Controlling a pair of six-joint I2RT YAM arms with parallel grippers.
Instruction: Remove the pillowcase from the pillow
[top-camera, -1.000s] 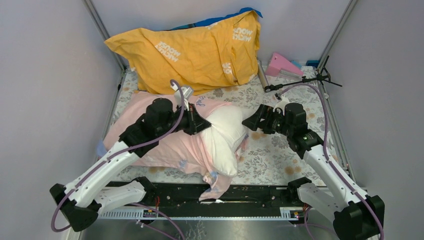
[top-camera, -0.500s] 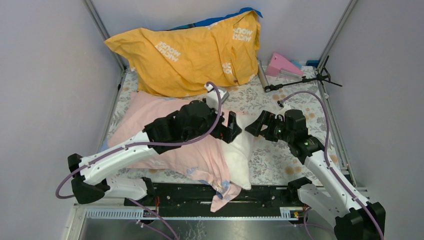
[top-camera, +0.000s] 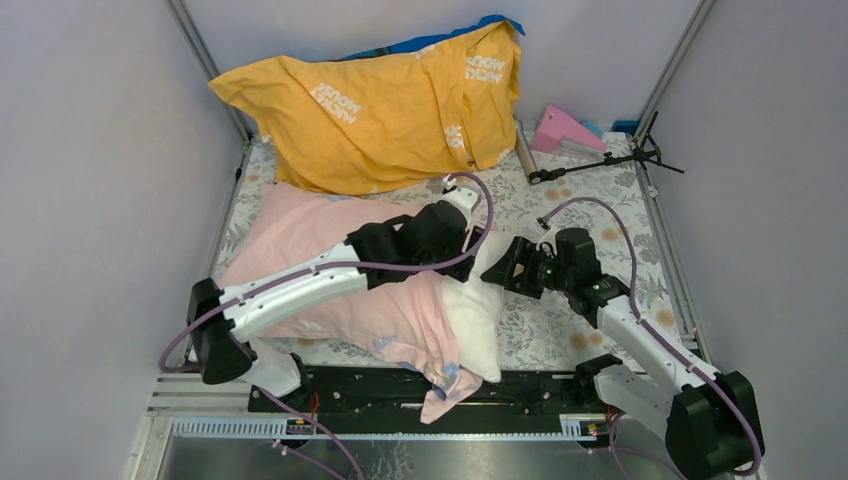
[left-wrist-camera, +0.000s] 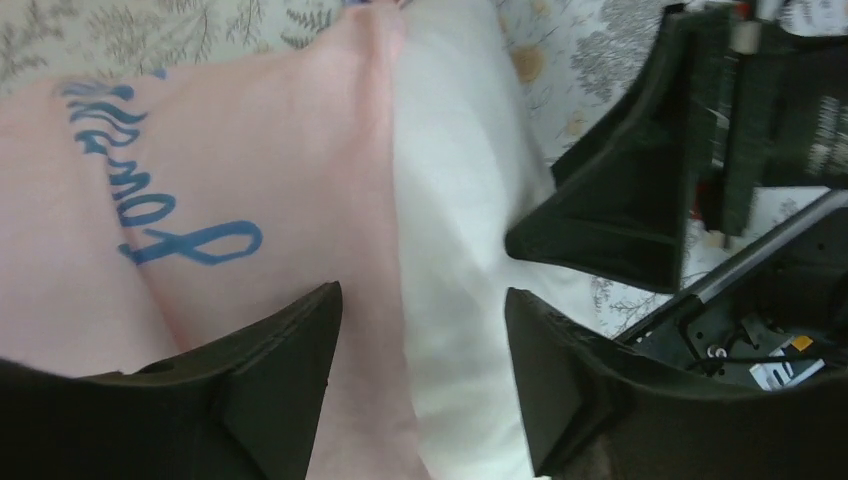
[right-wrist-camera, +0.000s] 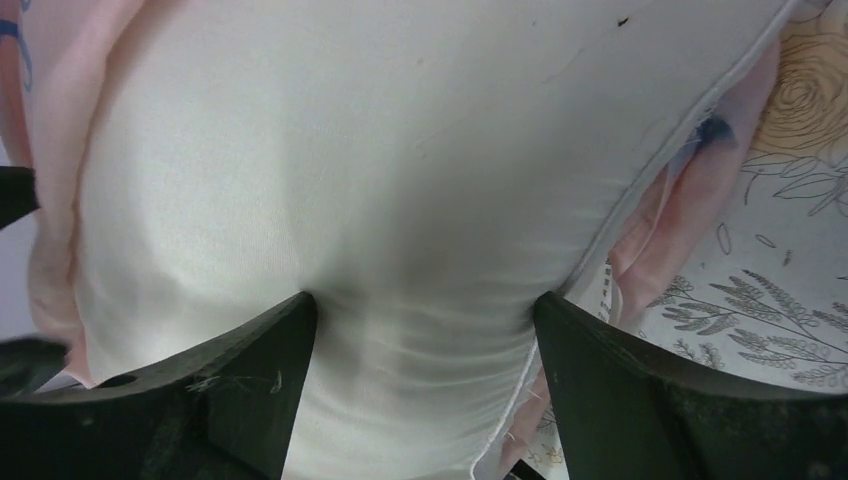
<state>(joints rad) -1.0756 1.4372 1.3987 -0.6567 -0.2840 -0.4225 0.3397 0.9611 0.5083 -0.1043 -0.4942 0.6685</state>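
Pillowcase (top-camera: 300, 235) is pink side up on the flowery table (top-camera: 590, 205), in front of the yellow cushion (top-camera: 380, 100). It covers the left part of the pillow (top-camera: 478, 305), and the bare white end pokes out on the right. My left gripper (left-wrist-camera: 422, 295) hangs over the pink hem where it meets the white, fingers (left-wrist-camera: 290, 380) spread apart. My right gripper (right-wrist-camera: 425, 300) has its fingers wide apart too, pushed into the bare pillow end, with stuffing bulging between them. Both grippers sit just beside each other.
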